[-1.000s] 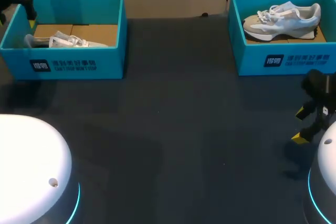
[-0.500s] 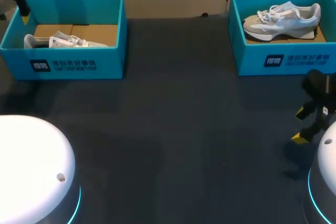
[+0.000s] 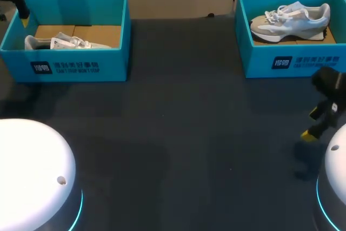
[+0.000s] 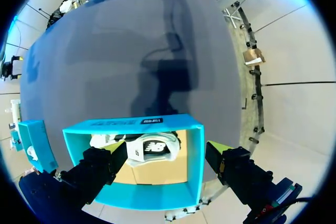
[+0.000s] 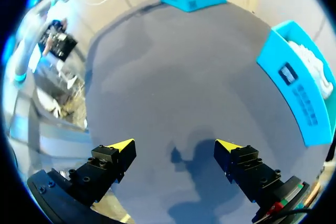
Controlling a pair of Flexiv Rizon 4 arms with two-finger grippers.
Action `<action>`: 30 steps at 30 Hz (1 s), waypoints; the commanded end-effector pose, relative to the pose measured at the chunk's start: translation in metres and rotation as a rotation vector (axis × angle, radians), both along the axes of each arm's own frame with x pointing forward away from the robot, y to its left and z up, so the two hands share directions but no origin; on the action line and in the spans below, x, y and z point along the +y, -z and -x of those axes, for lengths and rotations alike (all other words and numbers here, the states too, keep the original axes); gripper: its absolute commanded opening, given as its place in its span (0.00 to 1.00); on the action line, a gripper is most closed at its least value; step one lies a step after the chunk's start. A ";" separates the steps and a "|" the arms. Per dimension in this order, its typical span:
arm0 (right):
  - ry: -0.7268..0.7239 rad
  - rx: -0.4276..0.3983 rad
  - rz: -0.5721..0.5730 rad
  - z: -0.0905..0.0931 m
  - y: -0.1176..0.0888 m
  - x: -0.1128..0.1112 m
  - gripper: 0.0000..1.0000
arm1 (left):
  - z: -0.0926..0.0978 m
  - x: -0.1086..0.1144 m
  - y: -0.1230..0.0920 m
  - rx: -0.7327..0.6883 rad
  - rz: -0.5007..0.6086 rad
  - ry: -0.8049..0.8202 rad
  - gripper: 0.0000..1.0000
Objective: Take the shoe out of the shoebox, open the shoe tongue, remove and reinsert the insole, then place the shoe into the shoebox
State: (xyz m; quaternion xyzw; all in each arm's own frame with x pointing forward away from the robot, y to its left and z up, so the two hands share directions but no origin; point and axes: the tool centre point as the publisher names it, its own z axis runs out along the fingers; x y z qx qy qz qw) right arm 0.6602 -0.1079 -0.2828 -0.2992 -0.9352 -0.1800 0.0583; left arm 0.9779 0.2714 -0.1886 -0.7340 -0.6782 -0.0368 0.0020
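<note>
The table [image 3: 178, 133] has a dark, matt top, smooth like a mat. The left shoebox [image 3: 75, 68] and the right shoebox [image 3: 292, 63] are turquoise cardboard with a dull finish and bare brown board floors. The shoe [image 3: 292, 19] in the right shoebox shows soft cloth, suede-like panels and woven laces. The right gripper [image 5: 176, 147] has matt black fingers [image 5: 105, 169] with smooth yellow tips. The arm base [image 3: 32, 171] is glossy white.

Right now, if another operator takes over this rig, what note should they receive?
Left gripper: open, above the left shoebox, holding nothing.
Right gripper: open, over the bare table, holding nothing.
Things: white shoe lies in the left shoebox; grey shoe lies in the right shoebox.
Done: nothing that shows.
Left: take a shoe out, open the tongue, insole out and back in, shoe back into its box.
</note>
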 end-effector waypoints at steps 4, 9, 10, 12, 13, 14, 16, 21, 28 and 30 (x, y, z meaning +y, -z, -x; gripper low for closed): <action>0.161 0.068 0.098 -0.037 -0.018 -0.010 1.00 | 0.001 0.000 0.000 -0.003 -0.003 0.000 1.00; 0.254 0.065 0.128 -0.054 -0.027 -0.017 1.00 | 0.001 0.000 0.000 -0.003 -0.003 0.000 1.00; 0.261 0.064 0.136 -0.057 -0.029 -0.018 1.00 | 0.001 0.000 0.000 -0.003 -0.003 0.000 1.00; 0.290 0.067 0.130 -0.062 -0.032 -0.021 1.00 | 0.001 0.000 0.000 -0.003 -0.003 0.000 1.00; 0.302 0.075 0.153 -0.067 -0.034 -0.022 1.00 | 0.001 0.000 0.000 -0.003 -0.003 0.000 1.00; 0.305 0.079 0.155 -0.069 -0.034 -0.022 1.00 | 0.001 0.000 0.000 -0.003 -0.003 0.000 1.00; 0.334 0.088 0.183 -0.078 -0.038 -0.024 1.00 | 0.001 0.000 0.000 -0.003 -0.003 0.000 1.00; 0.373 0.087 0.202 -0.095 -0.048 -0.031 1.00 | 0.001 0.000 0.000 -0.003 -0.003 0.000 1.00; 0.443 0.090 0.242 -0.126 -0.062 -0.047 1.00 | 0.001 0.000 0.000 -0.003 -0.003 0.000 1.00; 0.437 0.055 0.238 -0.131 -0.064 -0.050 1.00 | 0.001 0.000 0.000 -0.003 -0.003 0.000 1.00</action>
